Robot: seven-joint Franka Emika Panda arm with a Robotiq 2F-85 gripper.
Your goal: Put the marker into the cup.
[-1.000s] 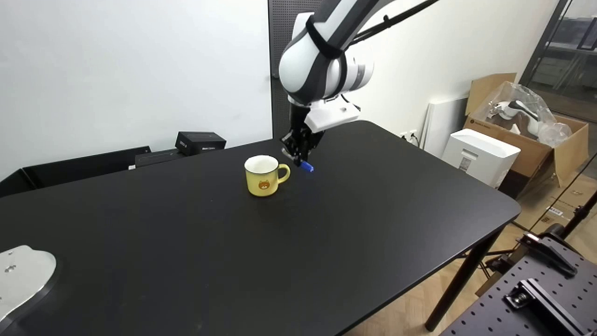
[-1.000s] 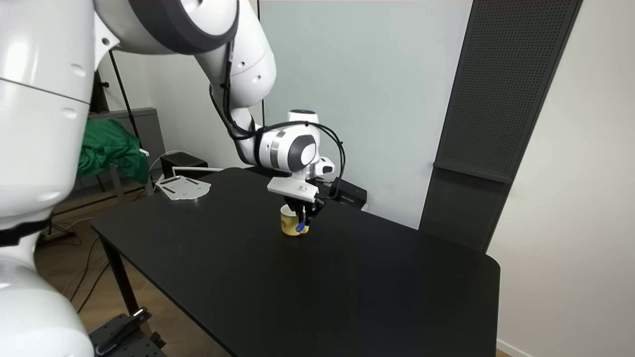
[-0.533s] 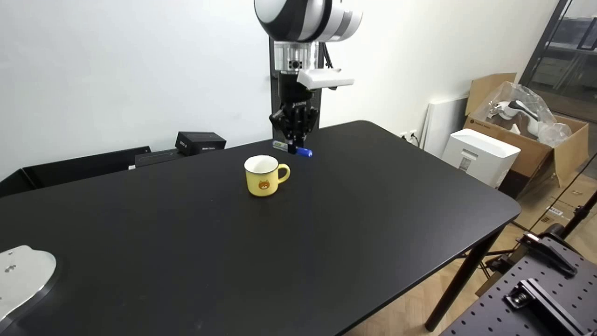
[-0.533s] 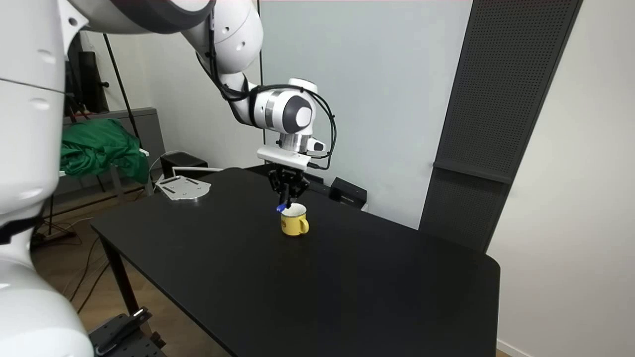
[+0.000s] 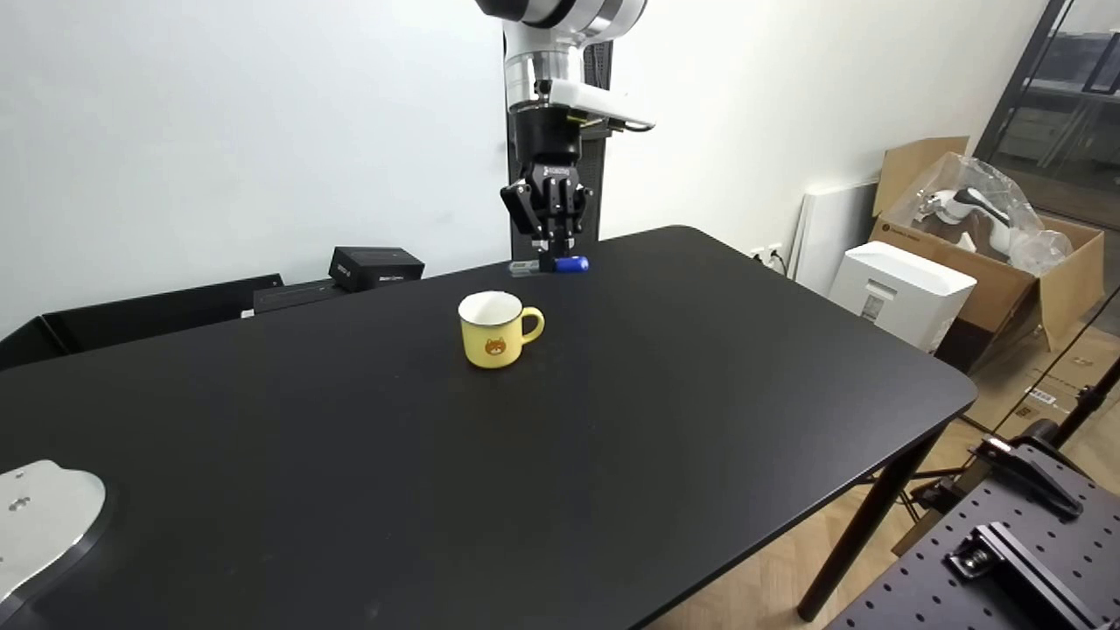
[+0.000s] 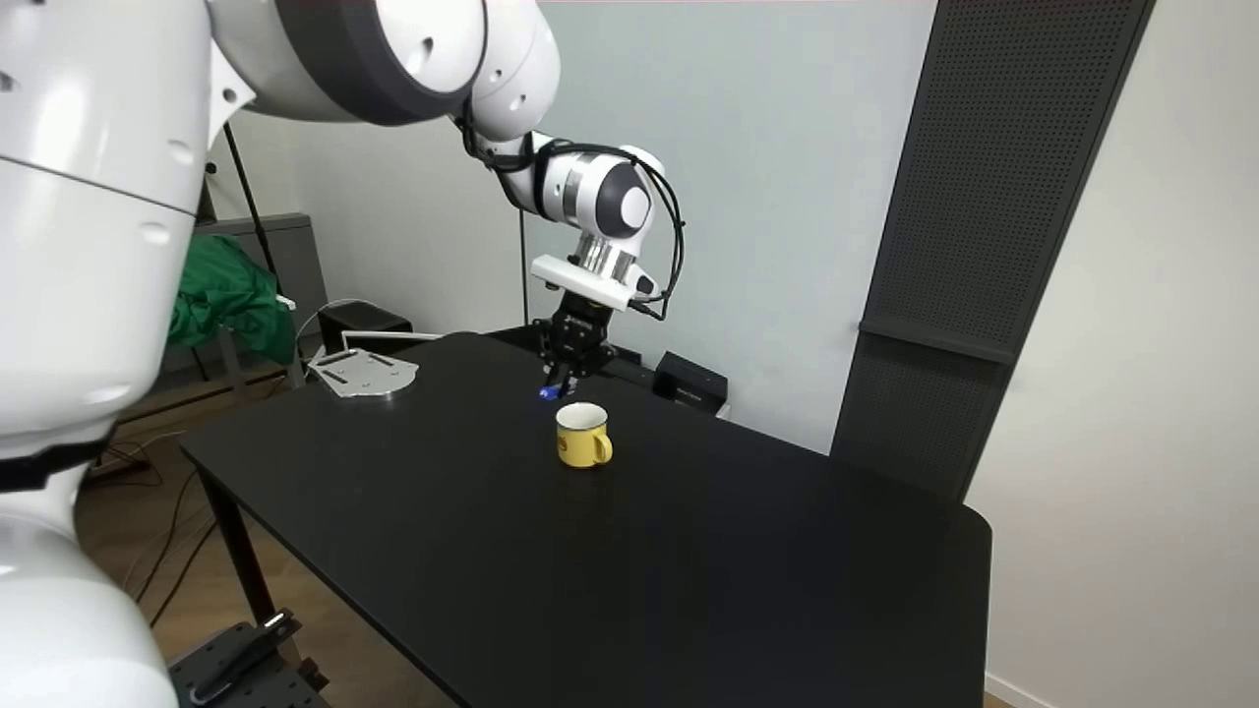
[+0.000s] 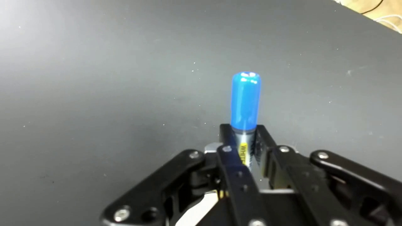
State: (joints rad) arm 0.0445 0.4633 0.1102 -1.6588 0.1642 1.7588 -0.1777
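Two black fingers (image 7: 267, 139) pinch the blue marker (image 7: 245, 117) snugly, nearly level, apart from the yellow mug (image 5: 492, 338); lowered untilted, it could catch the rim (image 5: 492, 325).

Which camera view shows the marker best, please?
The wrist view: the marker is largest there, its cap whole and its label partly readable, though the gripper covers part of it. In an exterior view the marker is small, with both ends showing. In an exterior view the cap shows; the rest is hard to see.
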